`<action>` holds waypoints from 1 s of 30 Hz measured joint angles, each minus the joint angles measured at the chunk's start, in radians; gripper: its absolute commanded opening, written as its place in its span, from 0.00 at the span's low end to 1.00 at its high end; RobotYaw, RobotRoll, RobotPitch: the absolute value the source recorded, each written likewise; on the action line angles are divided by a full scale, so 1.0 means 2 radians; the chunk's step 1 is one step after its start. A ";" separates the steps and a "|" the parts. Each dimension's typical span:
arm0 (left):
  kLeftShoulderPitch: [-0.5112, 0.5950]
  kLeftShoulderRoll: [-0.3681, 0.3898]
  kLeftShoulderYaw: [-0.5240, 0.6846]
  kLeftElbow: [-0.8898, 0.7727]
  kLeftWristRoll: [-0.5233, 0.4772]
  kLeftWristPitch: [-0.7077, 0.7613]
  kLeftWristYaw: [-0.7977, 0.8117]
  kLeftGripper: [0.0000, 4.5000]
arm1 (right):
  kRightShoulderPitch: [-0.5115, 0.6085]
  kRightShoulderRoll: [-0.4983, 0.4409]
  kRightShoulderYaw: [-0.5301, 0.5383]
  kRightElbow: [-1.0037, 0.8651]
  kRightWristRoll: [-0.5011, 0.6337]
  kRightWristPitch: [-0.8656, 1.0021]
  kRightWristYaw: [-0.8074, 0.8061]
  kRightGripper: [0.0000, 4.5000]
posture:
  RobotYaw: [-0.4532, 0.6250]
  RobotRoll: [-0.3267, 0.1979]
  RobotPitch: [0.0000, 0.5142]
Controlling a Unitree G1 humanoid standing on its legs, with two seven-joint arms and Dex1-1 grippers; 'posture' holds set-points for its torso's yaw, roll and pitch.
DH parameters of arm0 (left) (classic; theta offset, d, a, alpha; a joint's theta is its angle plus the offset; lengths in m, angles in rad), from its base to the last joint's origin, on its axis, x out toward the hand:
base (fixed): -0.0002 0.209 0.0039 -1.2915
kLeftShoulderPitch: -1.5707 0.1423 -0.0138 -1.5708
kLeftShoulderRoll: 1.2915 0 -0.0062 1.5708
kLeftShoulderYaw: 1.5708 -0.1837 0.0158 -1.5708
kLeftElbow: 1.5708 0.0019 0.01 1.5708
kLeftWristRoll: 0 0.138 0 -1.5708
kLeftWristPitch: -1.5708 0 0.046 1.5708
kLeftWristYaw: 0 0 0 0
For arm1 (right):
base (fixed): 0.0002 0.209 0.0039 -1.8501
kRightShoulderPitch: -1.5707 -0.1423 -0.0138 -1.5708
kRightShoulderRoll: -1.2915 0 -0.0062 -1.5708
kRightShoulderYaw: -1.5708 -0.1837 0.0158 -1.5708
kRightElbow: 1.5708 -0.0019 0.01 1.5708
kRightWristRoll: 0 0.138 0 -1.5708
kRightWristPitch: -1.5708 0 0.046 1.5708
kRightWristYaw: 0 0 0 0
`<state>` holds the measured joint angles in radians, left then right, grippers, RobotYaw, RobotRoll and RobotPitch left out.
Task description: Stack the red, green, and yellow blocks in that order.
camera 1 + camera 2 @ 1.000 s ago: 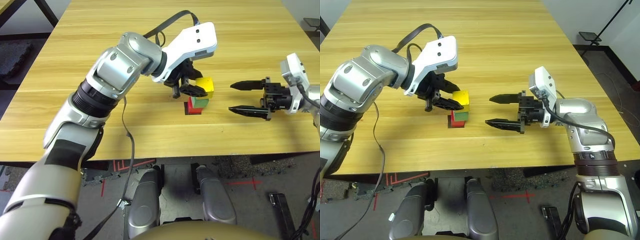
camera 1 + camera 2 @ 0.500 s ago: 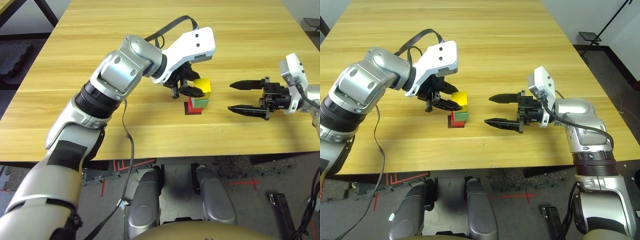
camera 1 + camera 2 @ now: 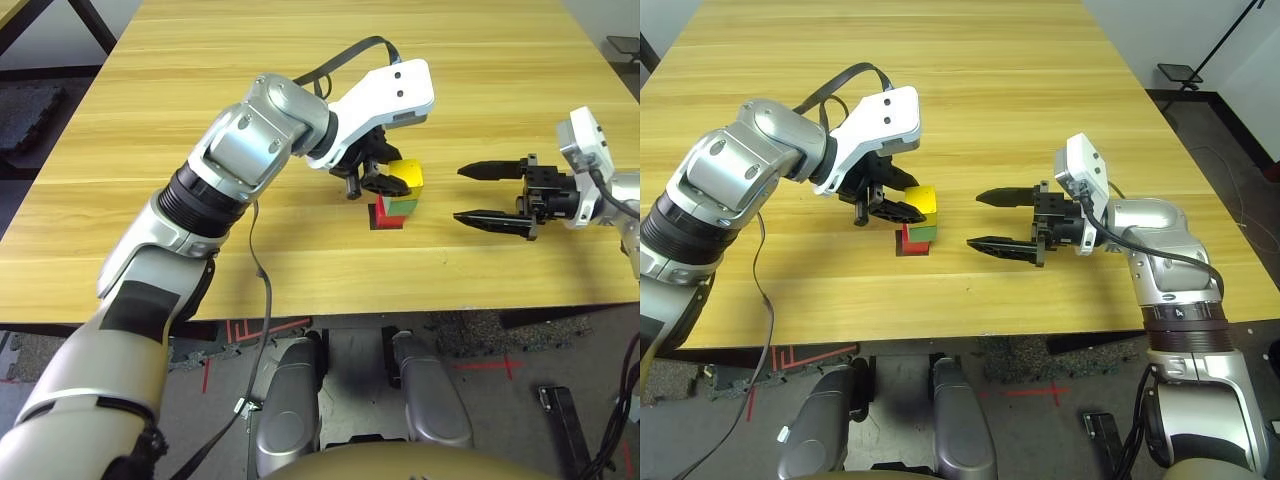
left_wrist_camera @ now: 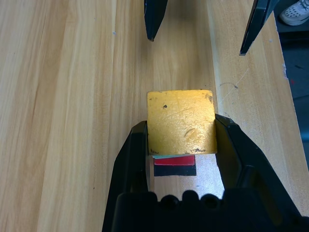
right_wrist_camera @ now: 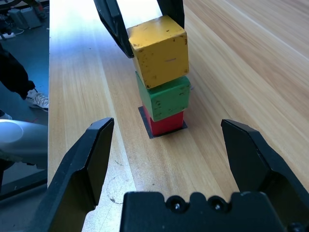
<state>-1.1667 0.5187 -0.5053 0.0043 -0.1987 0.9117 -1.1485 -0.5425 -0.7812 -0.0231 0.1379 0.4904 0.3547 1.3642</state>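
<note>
Upright, yellow block [image 5: 159, 50] tops green block [image 5: 167, 100] and red block [image 5: 165, 124], slightly skewed

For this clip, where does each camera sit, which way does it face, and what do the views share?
Head views: look down over both silver forearms at the table.
Left wrist view: looks down along the left gripper, shut on the yellow block.
Right wrist view: looks level along the open right gripper toward the stack: red block, green block, yellow.
Shared: the block stack.
</note>
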 measured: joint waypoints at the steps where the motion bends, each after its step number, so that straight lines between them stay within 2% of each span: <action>1: 0.000 0.000 0.000 0.000 0.000 0.000 0.000 0.45 | 0.000 0.000 0.000 -0.001 0.000 0.000 0.000 1.00 | 0.62 0.89 0.44; 19: 0.000 -0.009 -0.001 0.011 0.006 -0.006 -0.001 0.45 | 0.006 0.000 0.000 -0.010 0.000 0.001 -0.003 1.00 | 0.61 0.89 0.44; 26: 0.000 -0.008 -0.002 0.018 0.017 -0.015 -0.004 0.98 | 0.006 0.001 0.000 -0.011 0.001 0.003 -0.005 1.00 | 0.61 0.89 0.44; 30: 0.000 -0.008 -0.002 0.021 0.020 -0.017 -0.004 0.99 | 0.005 0.001 0.000 -0.011 0.001 0.003 -0.004 1.00 | 0.62 0.89 0.44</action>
<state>-1.1667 0.5028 -0.5091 0.0471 -0.1583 0.8786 -1.1573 -0.5315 -0.7791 -0.0232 0.1164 0.4920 0.3605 1.3553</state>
